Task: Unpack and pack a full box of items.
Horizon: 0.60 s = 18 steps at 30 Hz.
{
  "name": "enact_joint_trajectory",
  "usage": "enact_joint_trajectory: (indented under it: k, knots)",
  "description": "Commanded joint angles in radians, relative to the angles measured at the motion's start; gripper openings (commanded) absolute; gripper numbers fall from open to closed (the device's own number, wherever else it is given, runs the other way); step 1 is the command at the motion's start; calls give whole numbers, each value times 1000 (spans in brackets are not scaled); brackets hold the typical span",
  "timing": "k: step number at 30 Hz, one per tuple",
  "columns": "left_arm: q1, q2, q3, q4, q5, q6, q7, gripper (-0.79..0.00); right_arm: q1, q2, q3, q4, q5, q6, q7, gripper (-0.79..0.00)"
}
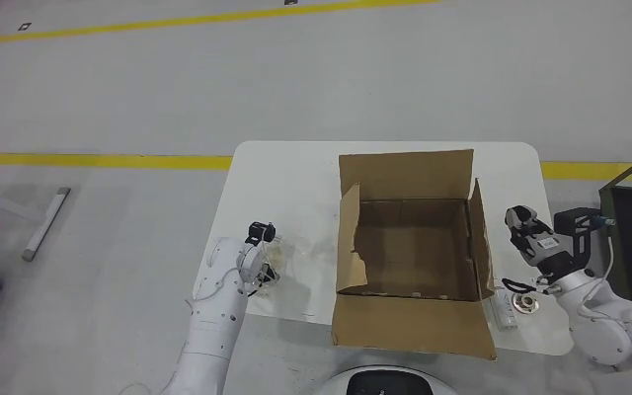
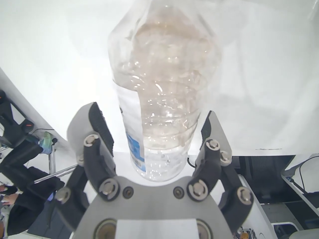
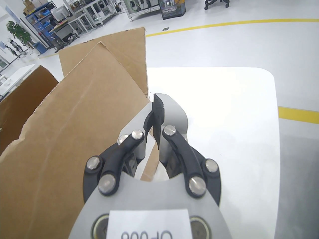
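An open cardboard box (image 1: 413,332) stands mid-table with its flaps up; its inside looks bare. A clear plastic water bottle (image 1: 285,260) lies on the white table (image 1: 286,178) left of the box. My left gripper (image 1: 265,249) is at the bottle's base end. In the left wrist view the bottle (image 2: 164,63) lies between the spread fingers (image 2: 99,123) of the left gripper (image 2: 152,110), which is open, with narrow gaps on both sides. My right gripper (image 1: 516,215) hovers just right of the box. It (image 3: 155,103) is shut on nothing, beside the box's side flap (image 3: 74,125).
A small white item (image 1: 505,312) and a round metal piece (image 1: 524,303) lie at the table's front right corner, close to the box. A dark frame (image 1: 622,197) stands off the table's right edge. Bare tabletop lies behind the bottle and right of the box.
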Motion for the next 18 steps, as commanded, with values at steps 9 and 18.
enact_joint_trajectory:
  k: [9, 18]
  knots:
    - [15, 5, 0, -45, -24, -6, 5, -785, -10, 0, 4, -3, 57, -3, -4, -656]
    - [111, 19, -46, -377, -140, -45, -70, -785, -6, 8, 76, -65, 464, 2, 238, 0]
